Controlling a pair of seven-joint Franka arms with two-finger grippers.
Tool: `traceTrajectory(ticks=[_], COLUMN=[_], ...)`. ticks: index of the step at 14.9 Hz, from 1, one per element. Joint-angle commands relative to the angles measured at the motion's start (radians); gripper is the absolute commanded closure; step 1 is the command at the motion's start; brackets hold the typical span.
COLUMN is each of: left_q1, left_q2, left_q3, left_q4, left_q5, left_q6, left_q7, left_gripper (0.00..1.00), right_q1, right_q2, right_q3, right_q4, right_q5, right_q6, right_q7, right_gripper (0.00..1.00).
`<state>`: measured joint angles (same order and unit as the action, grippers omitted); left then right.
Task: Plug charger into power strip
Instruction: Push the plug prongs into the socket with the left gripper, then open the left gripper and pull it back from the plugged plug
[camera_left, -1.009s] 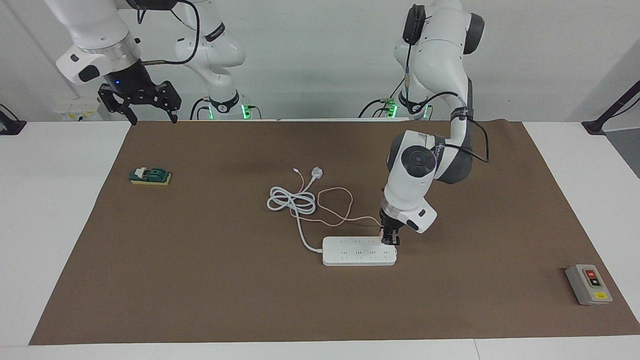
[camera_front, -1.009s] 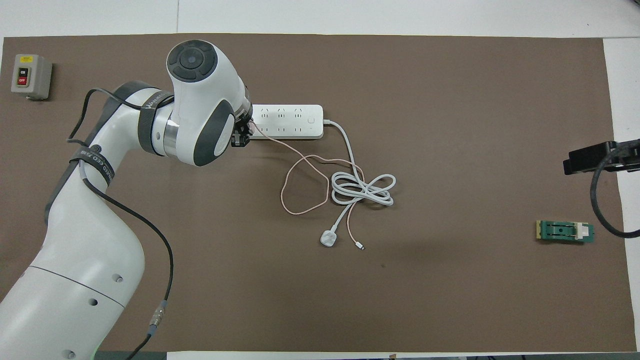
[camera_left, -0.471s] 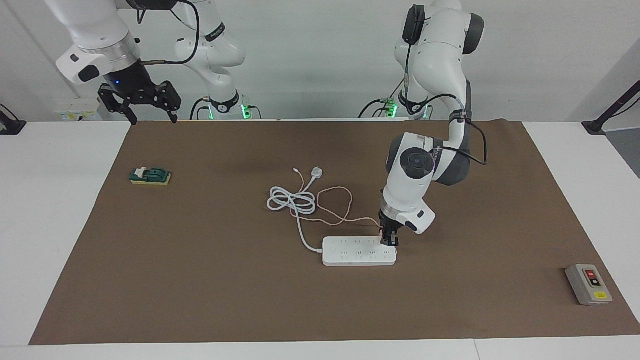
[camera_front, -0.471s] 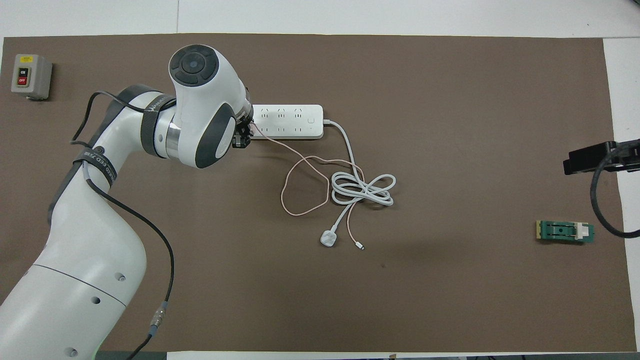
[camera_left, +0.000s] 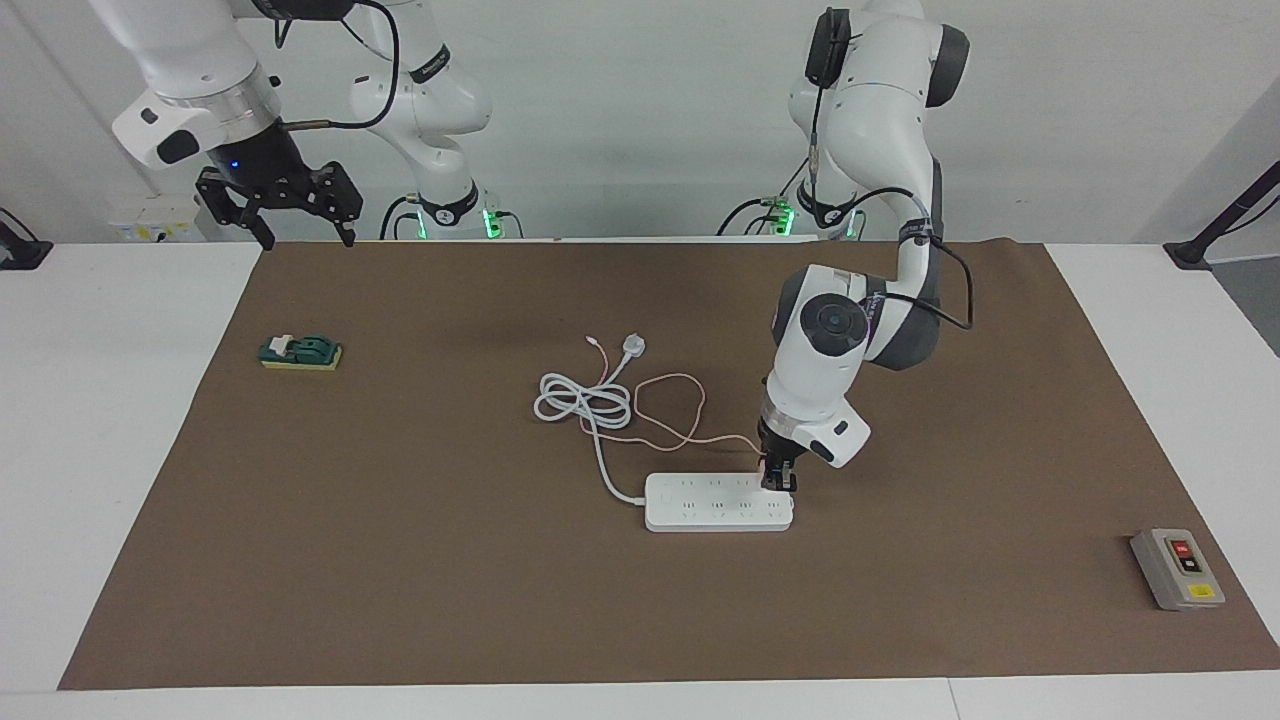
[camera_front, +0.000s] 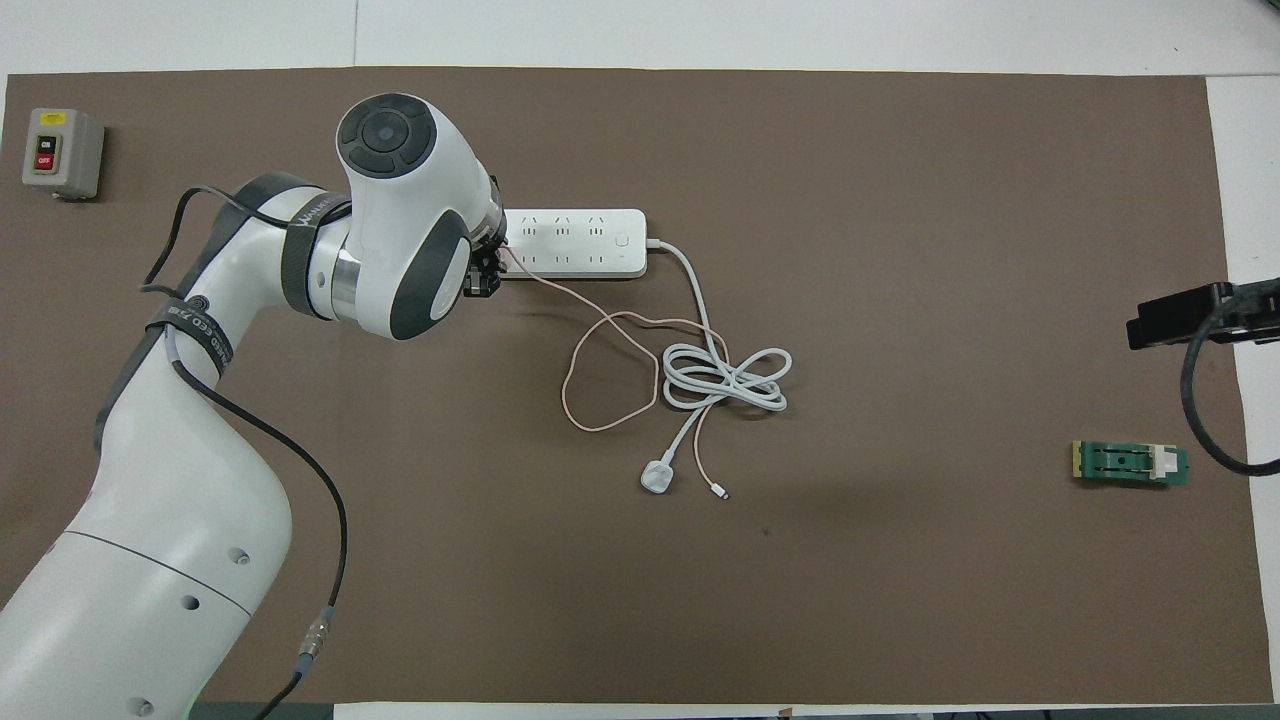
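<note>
The white power strip (camera_left: 715, 503) (camera_front: 575, 243) lies flat on the brown mat. My left gripper (camera_left: 780, 482) (camera_front: 487, 275) points straight down onto the strip's end toward the left arm's side, on the socket row nearer the robots. It is shut on the charger (camera_left: 766, 465), a small pink body mostly hidden by the fingers; its prongs do not show. The thin pink cable (camera_left: 670, 400) (camera_front: 600, 330) loops away from it across the mat. My right gripper (camera_left: 308, 240) hangs open and waiting, high over the mat's edge at the right arm's end.
The strip's thick white cord (camera_left: 585, 400) lies coiled nearer the robots, ending in a white plug (camera_left: 633, 346) (camera_front: 657, 478). A grey button box (camera_left: 1177, 568) (camera_front: 60, 152) sits at the left arm's end. A green block (camera_left: 300, 352) (camera_front: 1130, 464) lies at the right arm's end.
The left arm's wrist has stayed still above the strip while the gripper stays on the same end socket with the charger. The right arm has not moved.
</note>
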<state>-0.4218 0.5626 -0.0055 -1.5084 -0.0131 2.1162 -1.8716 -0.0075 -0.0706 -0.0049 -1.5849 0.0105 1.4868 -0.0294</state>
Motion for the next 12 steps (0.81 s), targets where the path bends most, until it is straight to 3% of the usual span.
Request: traceTrajectory(ticks=[1,10,11,12], left_q1=[-0.008,0.006,0.006,0.008], left_q2=[0.039,0.025,0.019,0.002], left_q3=[0.001,0.001,0.001,0.001], left_q4=[-0.047,-0.024,-0.021,-0.019], left_q5=[0.01,0.007,0.007,0.007], left_q6=[0.059,0.036,0.034,0.034], left_q7=[0.012,0.038,0.038,0.038], left_gripper=[1.0,1.0,0.81,0.69], right_q1=[-0.02,-0.022,-0.022,-0.022], right_q2=[-0.015,-0.015,-0.015,-0.015], right_q3=[0.011,0.011,0.011,0.011], right_q4=[-0.01,-0.01,-0.01,-0.01], right_q5=[0.017,0.017,0.017,0.017], right_q6=[-0.01,-0.01,-0.01,-0.01], right_q7=[-0.001,0.0,0.0,0.0], right_gripper=[0.0,0.0,0.0,0.0])
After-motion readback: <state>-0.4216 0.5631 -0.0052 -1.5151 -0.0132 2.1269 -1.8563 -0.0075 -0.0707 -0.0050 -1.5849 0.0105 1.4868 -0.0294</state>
